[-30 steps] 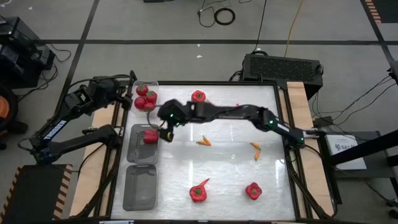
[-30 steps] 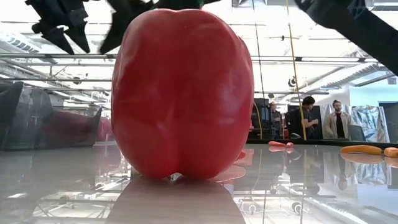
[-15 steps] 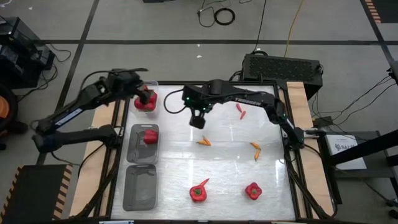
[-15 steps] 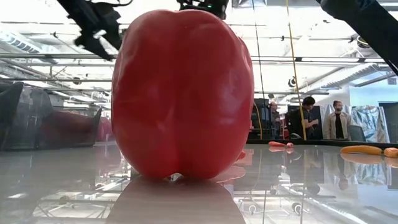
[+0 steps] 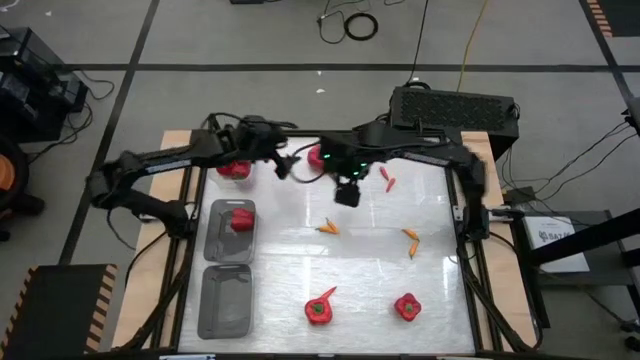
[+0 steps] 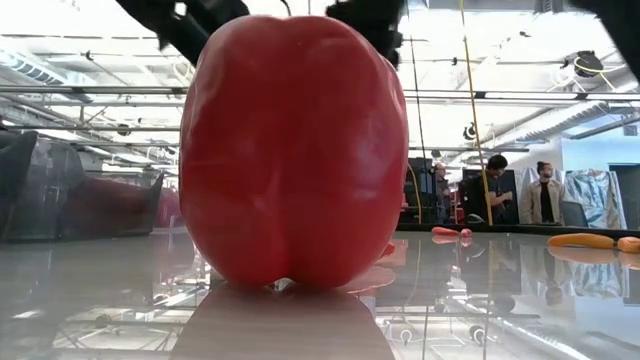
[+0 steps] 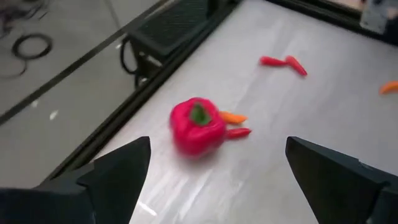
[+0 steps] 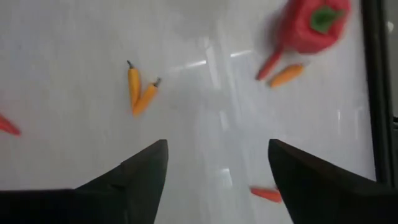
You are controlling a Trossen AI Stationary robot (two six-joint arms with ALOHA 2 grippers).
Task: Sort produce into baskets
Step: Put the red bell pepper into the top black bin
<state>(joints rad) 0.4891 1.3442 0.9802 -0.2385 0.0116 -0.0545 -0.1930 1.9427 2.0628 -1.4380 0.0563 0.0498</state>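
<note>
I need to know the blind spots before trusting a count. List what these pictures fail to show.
- Low view: the red bell pepper up close blocks most of the table behind it.
- High view: the far basket is partly covered by the left arm, so its contents can't be counted.
- High view: the chili peppers are too small to count surely.

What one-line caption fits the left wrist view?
Open left claw hovers above a red pepper with two small chilies beside it.
</note>
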